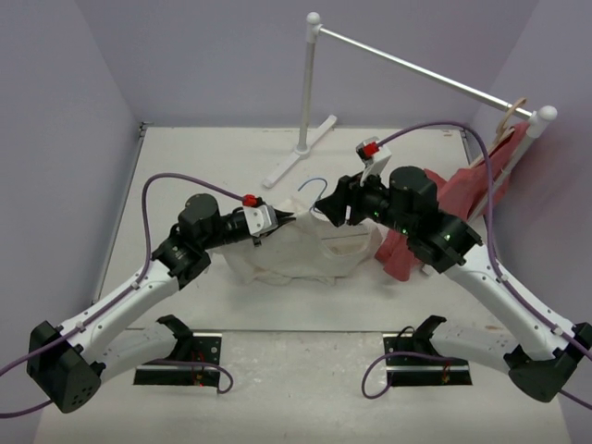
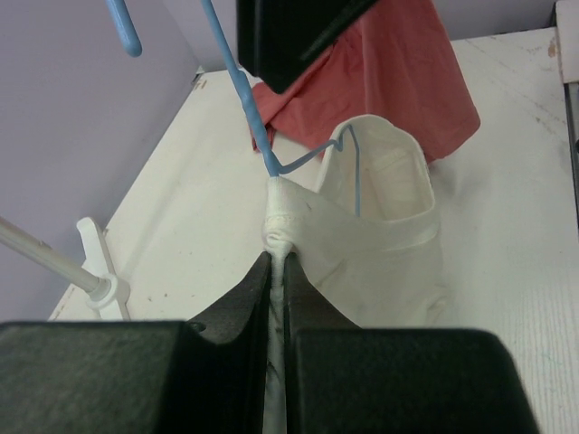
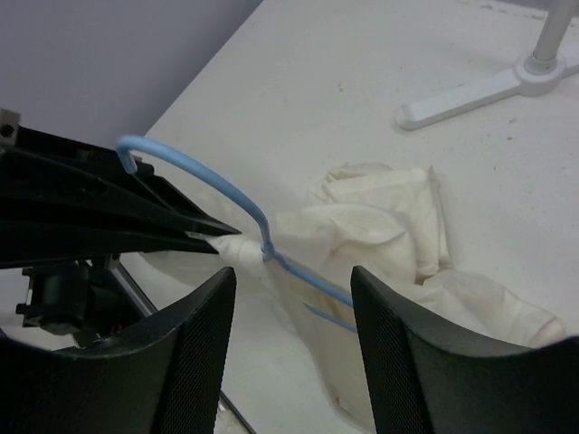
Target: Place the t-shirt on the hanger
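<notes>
**A:** Where does everything lie?

**B:** On the tabletop (image 1: 185,166), with the rack (image 1: 310,83) at the back and a red garment (image 1: 462,194) hanging at its right end. The white t-shirt (image 1: 305,250) is bunched in the middle, between my two arms.

**A:** And the hanger?

**B:** The hanger (image 3: 226,194) stands hook up, its neck right at the collar (image 2: 280,203). One blue arm runs down inside the neck opening. The other I can't follow.

**A:** Your fingers?

**B:** My left fingers (image 2: 237,303) are clamped on the collar, just beside the wire. My right fingers (image 3: 194,344) are apart near the hanger, with its wire and the white cloth loose between them.

**A:** Which step is this?

**B:** Threading, I judge. The hanger is partly in and the shoulders aren't seated. Next, my right fingers should take the wire near the hook and steady it. Then the left can draw the collar over the other arm, gently, since thin wire probably twists easily.
</notes>
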`<state>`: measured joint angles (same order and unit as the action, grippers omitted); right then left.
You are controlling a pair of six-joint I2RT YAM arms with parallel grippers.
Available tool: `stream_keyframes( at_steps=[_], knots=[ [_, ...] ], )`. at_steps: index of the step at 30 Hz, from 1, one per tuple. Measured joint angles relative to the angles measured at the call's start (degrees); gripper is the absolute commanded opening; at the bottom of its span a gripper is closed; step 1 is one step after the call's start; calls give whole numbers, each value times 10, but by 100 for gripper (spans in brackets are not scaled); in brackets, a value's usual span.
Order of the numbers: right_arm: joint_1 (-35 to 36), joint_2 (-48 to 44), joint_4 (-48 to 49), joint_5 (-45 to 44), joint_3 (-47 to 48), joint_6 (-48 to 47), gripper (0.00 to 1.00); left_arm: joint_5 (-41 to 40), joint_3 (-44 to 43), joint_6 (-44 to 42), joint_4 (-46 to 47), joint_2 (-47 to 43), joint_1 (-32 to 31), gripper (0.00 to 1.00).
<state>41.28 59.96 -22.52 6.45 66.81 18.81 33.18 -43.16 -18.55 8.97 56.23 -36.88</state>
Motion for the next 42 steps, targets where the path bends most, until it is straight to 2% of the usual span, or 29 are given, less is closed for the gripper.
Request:
stream_keyframes(
  at_steps=[7, 8, 11, 13, 19, 21, 23, 24, 29, 36, 42],
  knots=[
    [6, 35, 23, -9, 43, 2, 53, 11, 0, 1, 0, 11, 0, 0],
    [9, 40, 25, -10, 45, 3, 46, 13, 0, 1, 0, 12, 0, 0],
    [14, 55, 30, -13, 50, 9, 10, 18, 0, 2, 0, 13, 0, 0],
    [16, 63, 31, -19, 52, 10, 0, 21, 0, 2, -1, 14, 0, 0],
    [18, 67, 35, -39, 51, 10, 0, 23, -2, 6, -6, 16, 0, 2],
    [19, 66, 38, -49, 49, 10, 0, 10, -8, 11, -15, 17, -1, 38],
    [20, 65, 40, -61, 48, 9, 0, -10, -19, 16, -33, 18, -3, 93],
    [21, 64, 41, -66, 47, 7, 0, -22, -25, 20, -43, 18, -4, 100],
    [21, 50, 39, -90, 40, -2, 0, -120, -49, 38, -109, 5, -3, 100],
    [20, 30, 32, -118, 40, -17, 0, -276, -61, 73, -203, -80, -3, 100],
    [18, -12, 28, -112, 29, -29, 0, -412, -61, 102, -230, -106, 0, 100]
  ],
)
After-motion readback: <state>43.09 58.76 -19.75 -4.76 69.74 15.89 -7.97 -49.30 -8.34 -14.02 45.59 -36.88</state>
